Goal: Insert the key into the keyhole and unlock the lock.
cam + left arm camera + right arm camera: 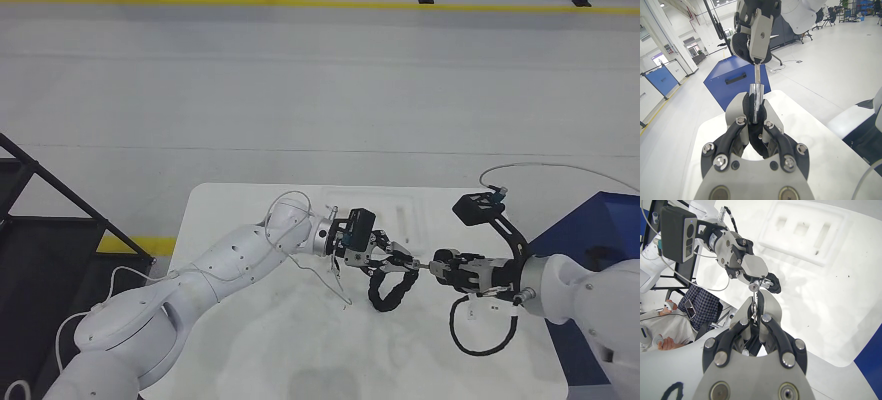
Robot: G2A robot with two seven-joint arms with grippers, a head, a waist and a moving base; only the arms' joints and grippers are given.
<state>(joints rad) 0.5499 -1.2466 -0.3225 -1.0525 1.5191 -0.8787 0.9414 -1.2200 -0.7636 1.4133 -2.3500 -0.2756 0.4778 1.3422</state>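
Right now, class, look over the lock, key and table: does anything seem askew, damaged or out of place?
Nothing serious. The key looks lined up with the lock; only a few dark specks mark the foam tray and table.

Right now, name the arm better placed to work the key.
Right. The right gripper is shut on the key, its tip at the keyhole; the left gripper only holds the lock.

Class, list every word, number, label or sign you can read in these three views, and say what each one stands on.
None reads clearly enough to quote.
On the blue barrier panel: small print, blurred.
On the white barrier panel: print cut off at the picture's edge.
On the right gripper: a black pen mark, cut off, unreadable.
On the key and lock: no legible marking.
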